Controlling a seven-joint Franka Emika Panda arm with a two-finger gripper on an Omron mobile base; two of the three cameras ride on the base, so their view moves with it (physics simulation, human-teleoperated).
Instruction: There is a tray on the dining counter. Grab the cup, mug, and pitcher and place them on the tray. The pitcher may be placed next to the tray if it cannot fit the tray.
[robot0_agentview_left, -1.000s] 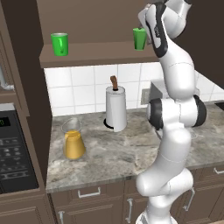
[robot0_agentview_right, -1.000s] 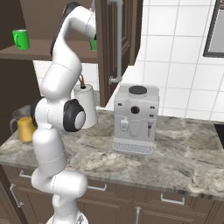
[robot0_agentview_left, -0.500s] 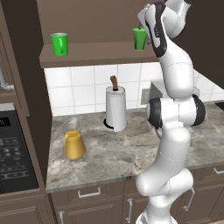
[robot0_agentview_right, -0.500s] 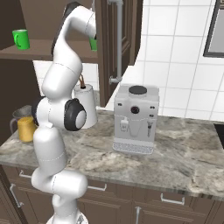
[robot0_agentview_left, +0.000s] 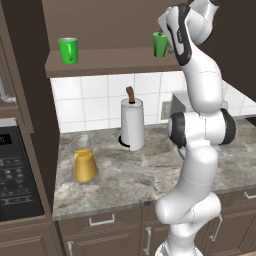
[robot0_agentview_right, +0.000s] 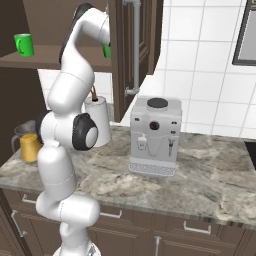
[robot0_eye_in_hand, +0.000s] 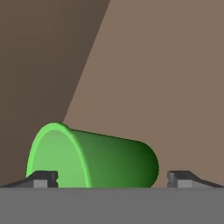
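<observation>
The cup (robot0_eye_in_hand: 109, 162), a tapered green tumbler, stands on the right end of the brown wall shelf (robot0_agentview_left: 110, 64) and shows again as the cup (robot0_agentview_left: 160, 44). My gripper (robot0_eye_in_hand: 111, 177) is raised to shelf height and open, one finger tip over the rim at the cup's open mouth, the other lower down, off its base end. At the shelf's left end is the bright green mug (robot0_agentview_left: 68, 50), which shows a handle in the right base view, the mug (robot0_agentview_right: 23, 45). The amber-filled glass pitcher (robot0_agentview_left: 84, 161) rests on the stone worktop below, at its left. The tray and the dining counter are out of view.
A white paper-towel roll (robot0_agentview_left: 132, 125) stands against the tiled wall under the shelf. A grey coffee machine (robot0_agentview_right: 155, 135) sits to the right on the worktop. A black oven front (robot0_agentview_left: 15, 172) borders the worktop's left end. A cabinet side (robot0_agentview_right: 135, 45) rises just right of the shelf.
</observation>
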